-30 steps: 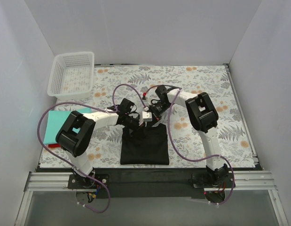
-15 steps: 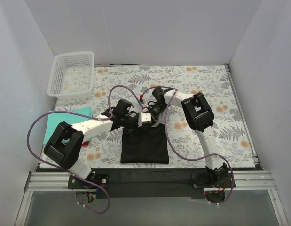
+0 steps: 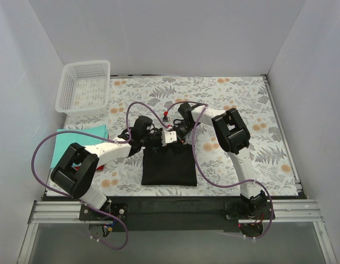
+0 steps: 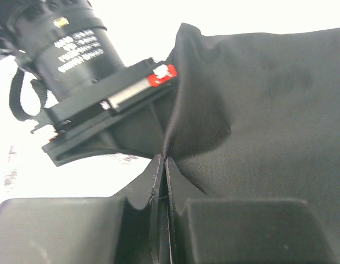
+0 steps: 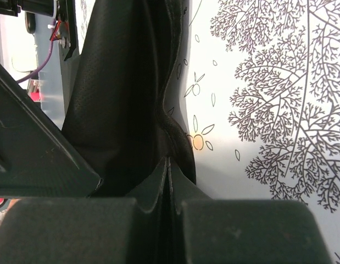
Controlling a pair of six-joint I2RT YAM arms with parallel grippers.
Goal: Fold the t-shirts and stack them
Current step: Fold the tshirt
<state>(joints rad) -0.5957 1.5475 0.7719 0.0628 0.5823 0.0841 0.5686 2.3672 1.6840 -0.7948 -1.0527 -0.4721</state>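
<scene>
T-shirt (image 3: 168,168) on tabletop (image 3: 241,93), centre, near edge. Left claw (image 4: 161,181), right claw (image 5: 168,165) side by side at its far edge, each pinching fabric. Basket (image 3: 84,85) in far left corner. Folded cloth (image 3: 76,144) at left edge, before basket, left of t-shirt.

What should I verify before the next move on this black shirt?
1. Left gripper shut on the black t-shirt: ok.
2. Right gripper shut on the same shirt: ok.
3. Both grips on its far edge, close together: ok.
4. Near edge lying flat on the table: ok.
5. Cloth layers even inside the fingers: cannot tell.
6. Teal folded cloth clear of the left arm: cannot tell.
</scene>
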